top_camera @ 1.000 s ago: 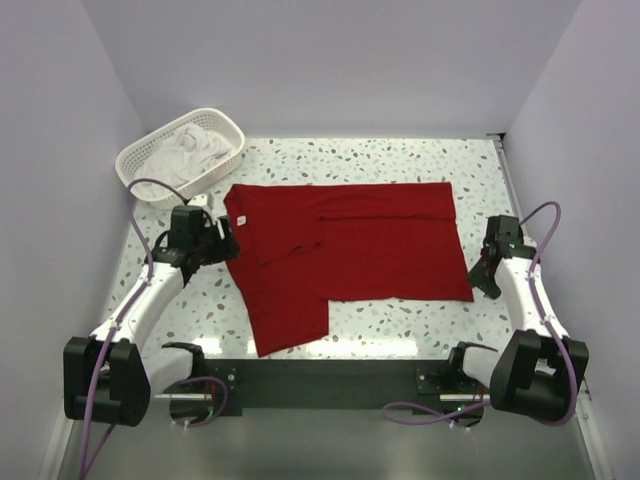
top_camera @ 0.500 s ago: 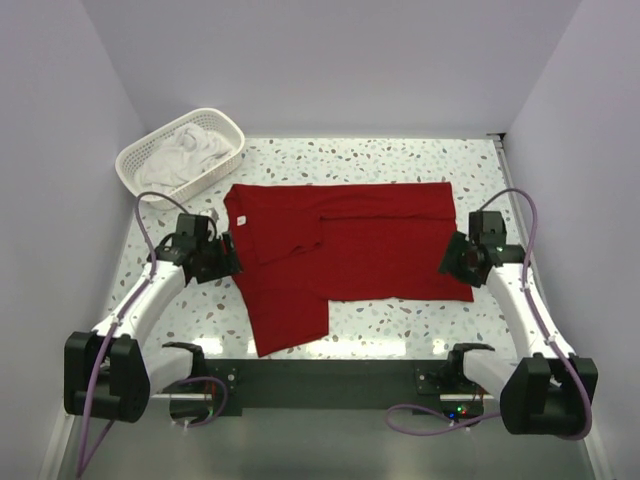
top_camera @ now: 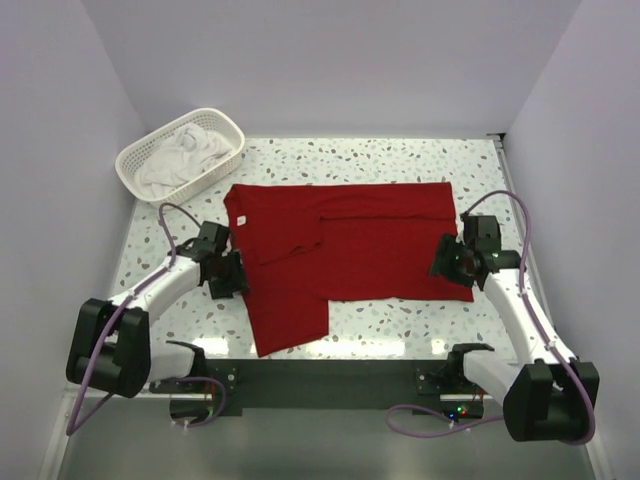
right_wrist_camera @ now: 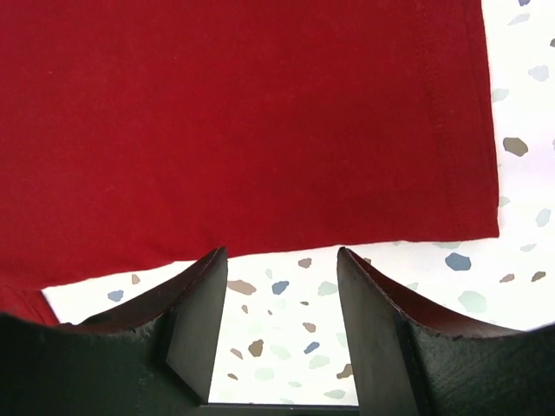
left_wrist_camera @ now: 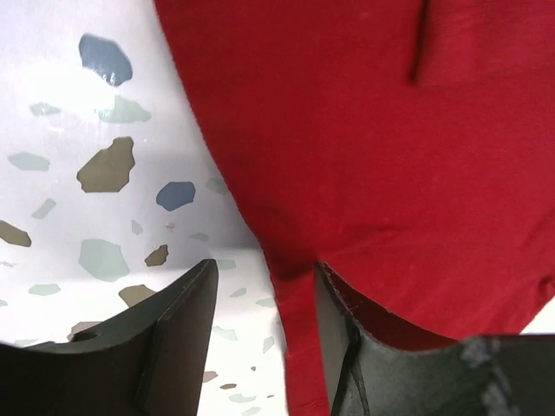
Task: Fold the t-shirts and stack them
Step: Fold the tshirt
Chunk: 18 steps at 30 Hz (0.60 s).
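At the far left corner a white basket [top_camera: 205, 172] holds crumpled white shirts [top_camera: 185, 150]. Nearer, the left claw [top_camera: 236, 276] sits low at the left edge of the red shirt [top_camera: 350, 250]. In the left wrist view its fingers [left_wrist_camera: 173, 329] are spread. The shirt's edge [left_wrist_camera: 364, 156] runs down through the gap between them, with one finger over the speckled table [left_wrist_camera: 87, 104] and the other over the cloth. Nothing is pinched.

The red shirt lies flat in the middle of the table [top_camera: 380, 160], its far left corner close to the basket. Its collar end, with a small white label [top_camera: 245, 216], is to the left. One sleeve is folded in over the body, and a flap of cloth hangs toward the near edge on the left.

The right claw [top_camera: 442, 264] is at the shirt's right end, by the near corner of the hem. In the right wrist view its fingers [right_wrist_camera: 195, 312] stand apart over bare table [right_wrist_camera: 520, 260], just beside the hem of the shirt [right_wrist_camera: 260, 113], gripping nothing.
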Available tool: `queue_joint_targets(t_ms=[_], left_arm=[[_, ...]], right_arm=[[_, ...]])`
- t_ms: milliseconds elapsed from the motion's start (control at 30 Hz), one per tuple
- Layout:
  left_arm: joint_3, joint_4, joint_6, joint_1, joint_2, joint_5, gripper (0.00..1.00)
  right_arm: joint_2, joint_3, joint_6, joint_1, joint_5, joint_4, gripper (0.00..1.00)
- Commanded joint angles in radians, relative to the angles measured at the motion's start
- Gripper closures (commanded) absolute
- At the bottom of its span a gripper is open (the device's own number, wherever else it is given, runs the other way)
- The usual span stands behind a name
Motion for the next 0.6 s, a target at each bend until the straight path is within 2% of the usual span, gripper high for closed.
queue_joint_targets(t_ms=[0, 100, 233, 567], left_arm=[[-0.023, 0.048, -0.059, -0.016, 0.008, -0.048, 0.48], [-0.039, 0.077, -0.071, -0.019, 0.019, -0.066, 0.5], [-0.065, 0.114, -0.084, -0.029, 0.031, -0.069, 0.56], [-0.083, 0.125, -0.108, -0.029, -0.002, -0.1, 0.54]], right_arm=[[-0.035, -0.01, -0.017, 0.003, -0.02, 0.033, 0.42], [-0.035, -0.014, -0.019, 0.003, -0.019, 0.038, 0.42], [-0.032, -0.013, -0.02, 0.003, -0.014, 0.036, 0.42], [-0.024, -0.008, -0.017, 0.004, -0.004, 0.026, 0.42]])
